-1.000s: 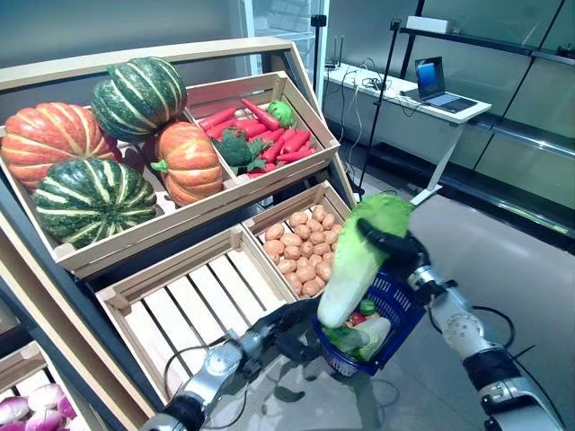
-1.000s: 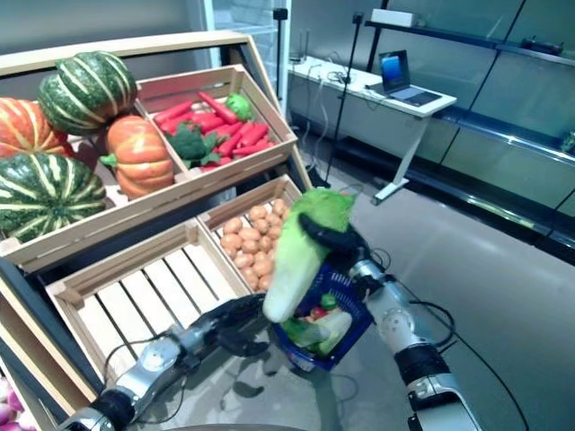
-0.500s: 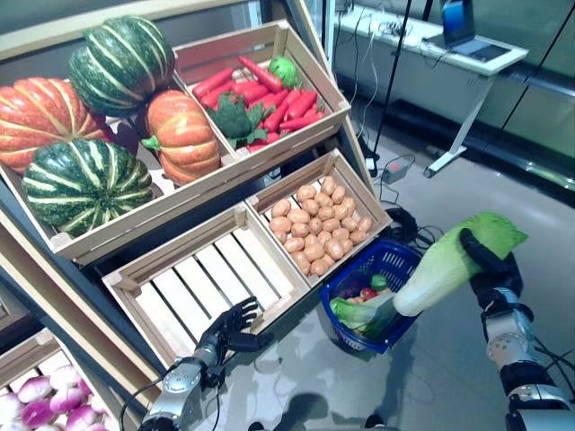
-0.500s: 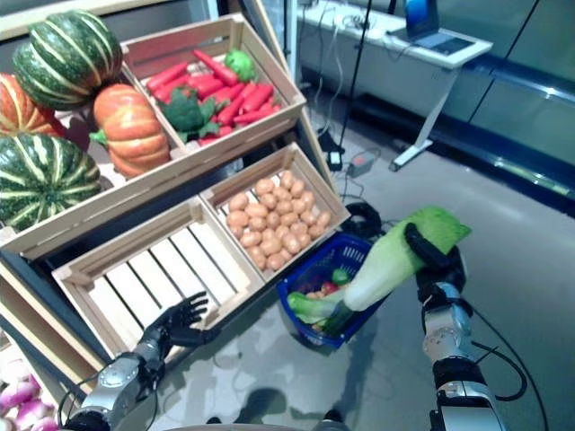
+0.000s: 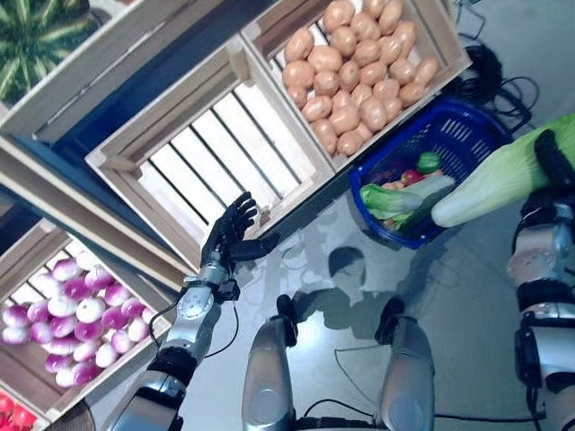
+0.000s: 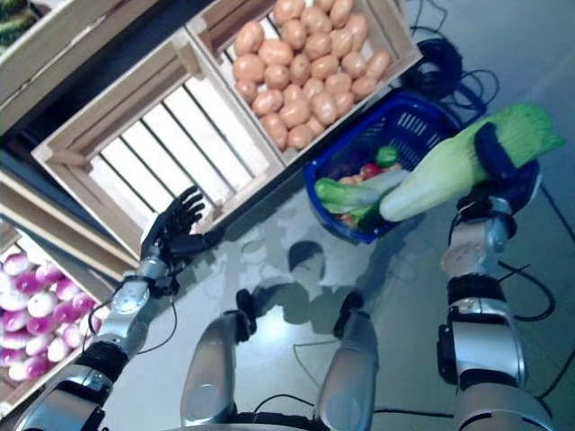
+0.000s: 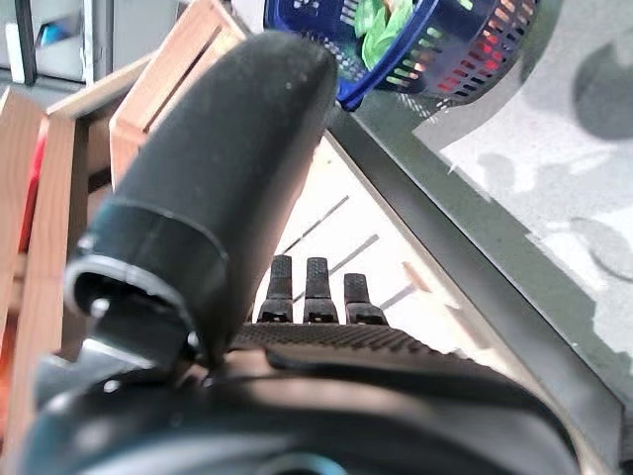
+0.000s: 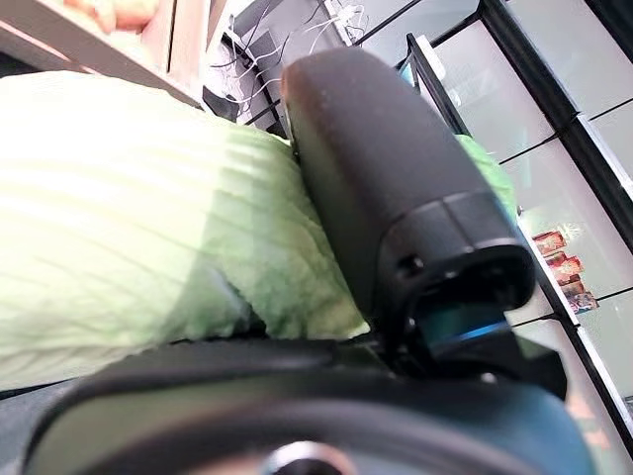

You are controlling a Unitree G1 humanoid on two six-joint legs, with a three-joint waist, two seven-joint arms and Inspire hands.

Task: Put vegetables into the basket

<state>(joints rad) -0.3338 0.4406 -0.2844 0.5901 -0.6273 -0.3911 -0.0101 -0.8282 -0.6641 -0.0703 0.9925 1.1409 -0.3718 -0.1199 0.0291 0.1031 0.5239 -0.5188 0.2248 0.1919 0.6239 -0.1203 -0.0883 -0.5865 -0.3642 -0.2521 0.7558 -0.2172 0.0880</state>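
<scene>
The right robot hand (image 6: 505, 162) was raised at the right side of the scene, its dark fingers (image 6: 490, 148) and thumb wrapped round the leafy top of a Chinese cabbage (image 6: 454, 166). The right wrist view showed the thumb (image 8: 386, 188) pressed across the pale green leaves. The cabbage lay slanted, its white stalk end pointing down and over the near rim of the blue basket (image 6: 422, 121), with its leafy end up in the grasp. It was long, cream-white at the base and light green and crinkled toward the top.

The basket stood on the grey floor (image 5: 341, 296) just in front of a wooden crate of potatoes (image 5: 359, 67). Inside it lay green leafy vegetables (image 5: 391, 199), something red and a small green item.

The left robot hand (image 5: 232, 235) was stretched forward at the front edge of an empty slatted crate (image 5: 225, 153), its fingers (image 7: 309, 289) straight and spread, holding nothing. A lower crate of purple-and-white turnips (image 5: 72, 305) showed at the left.
</scene>
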